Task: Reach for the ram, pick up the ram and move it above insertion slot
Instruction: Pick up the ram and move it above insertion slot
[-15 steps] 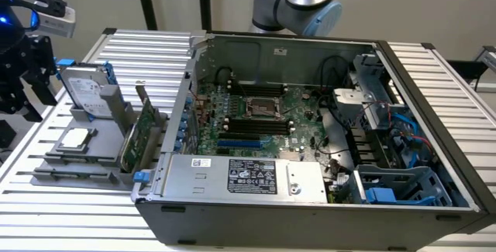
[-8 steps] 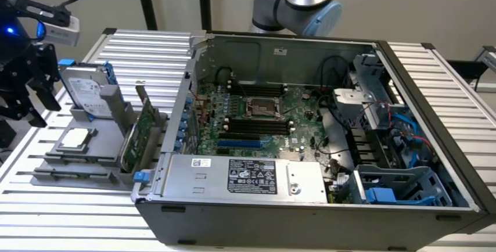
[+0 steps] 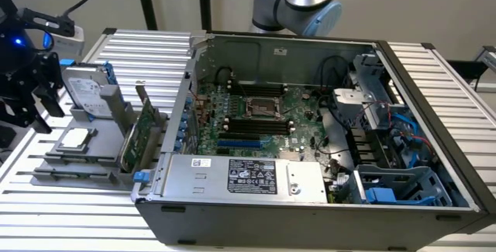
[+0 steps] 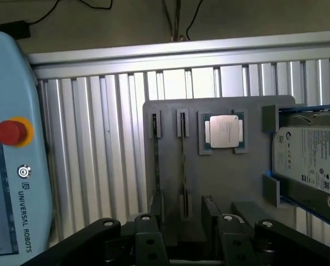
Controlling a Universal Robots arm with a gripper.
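In the wrist view two thin dark boards stand on edge in the slots of the grey holder (image 4: 220,183). The greenish one (image 4: 182,166) looks like the ram, and a second stick (image 4: 155,166) stands beside it. My gripper (image 4: 184,221) hangs open above the holder, its black fingers (image 4: 209,213) on either side of these slots and touching nothing. In the exterior view the gripper (image 3: 43,110) is at the far left, over the holder (image 3: 78,165). The black motherboard slots (image 3: 256,127) lie inside the open computer case.
On the holder sit a CPU (image 4: 224,132) and a hard drive (image 4: 309,160). A wider green card with a blue clip (image 3: 143,130) stands beside the case wall (image 3: 182,118). A teach pendant with a red button (image 4: 11,132) lies beside the holder.
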